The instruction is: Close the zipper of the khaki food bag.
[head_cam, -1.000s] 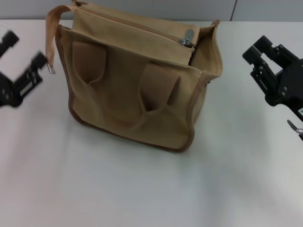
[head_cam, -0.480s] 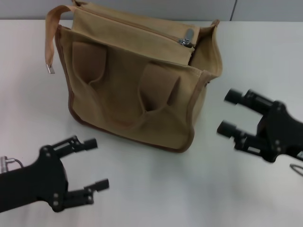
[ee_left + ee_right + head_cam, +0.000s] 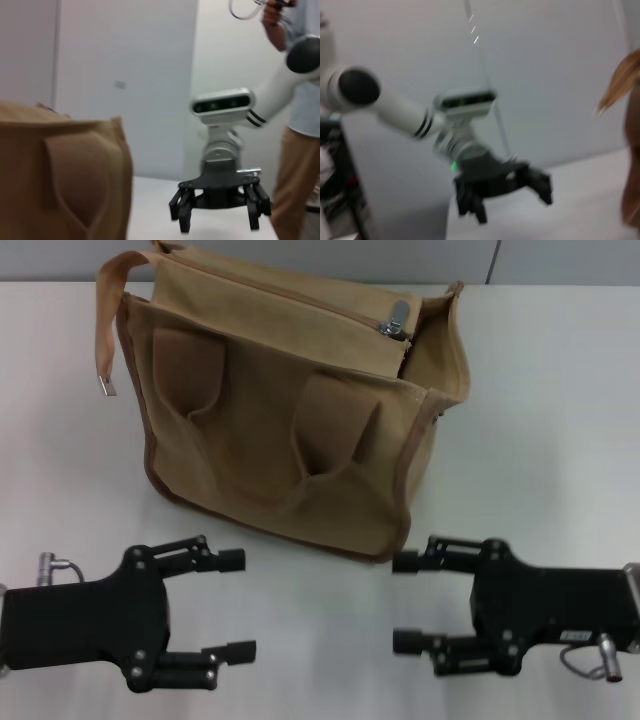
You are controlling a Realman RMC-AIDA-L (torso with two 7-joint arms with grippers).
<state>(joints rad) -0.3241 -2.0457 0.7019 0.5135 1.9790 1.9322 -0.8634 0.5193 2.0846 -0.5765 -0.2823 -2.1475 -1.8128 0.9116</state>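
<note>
The khaki food bag [image 3: 280, 430] stands upright at the table's far middle, pockets and U-shaped handle facing me. Its zipper [image 3: 300, 298] runs along the top, with the silver pull tab [image 3: 398, 320] at the bag's right end, beside a dark gap. My left gripper [image 3: 237, 605] is open and empty, low over the table in front of the bag's left part. My right gripper [image 3: 405, 602] is open and empty in front of the bag's right corner. The two face each other. The left wrist view shows the bag [image 3: 60, 180] and the right gripper [image 3: 218, 224]. The right wrist view shows the left gripper [image 3: 510, 204].
A loose tan strap [image 3: 103, 310] with a small silver end clip [image 3: 106, 387] hangs off the bag's left side. The white table [image 3: 540, 420] stretches to both sides. A person [image 3: 300, 150] stands beyond the right arm.
Both arms have swung down from beside the bag to the table's near edge. The grippers now face each other in front of the bag. The bag has not moved.
</note>
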